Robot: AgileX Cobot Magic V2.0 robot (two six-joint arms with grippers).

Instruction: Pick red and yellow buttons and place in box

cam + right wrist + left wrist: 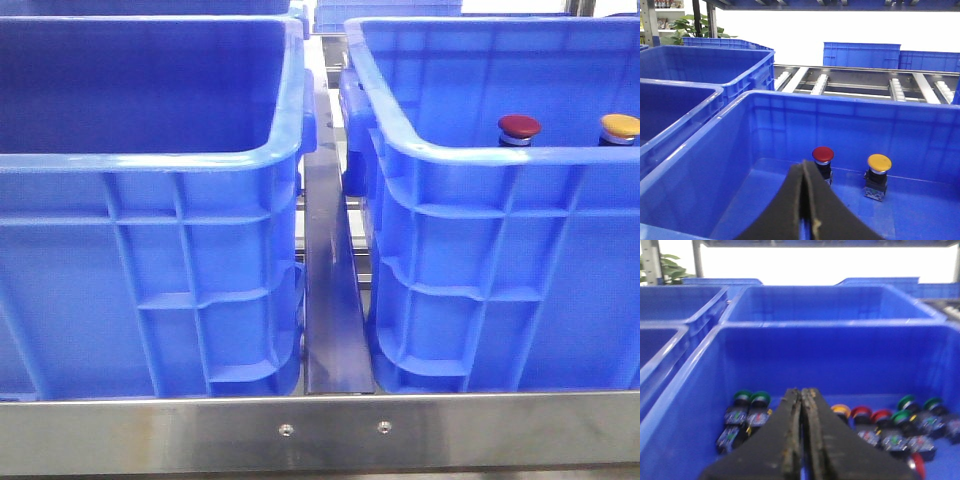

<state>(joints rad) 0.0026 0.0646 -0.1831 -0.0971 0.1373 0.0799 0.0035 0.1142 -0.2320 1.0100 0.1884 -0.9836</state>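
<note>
A dark red button (519,127) and a yellow button (619,126) stand upright, side by side, on the floor of the right blue box (420,150). In the right wrist view my right gripper (803,163) is shut and empty. It hangs over this box (740,107), short of the red button (823,154) and the yellow button (879,163). My left gripper (802,390) is shut and empty over another blue crate (700,370). That crate holds several lying buttons with green (760,398), yellow (841,410) and red (861,412) caps. Neither gripper shows in the front view.
The left crate (150,160) stands beside the right one, with a narrow metal strip (330,290) between them. A steel rail (320,430) runs along the front. More blue crates (860,54) and a roller conveyor (865,82) lie behind.
</note>
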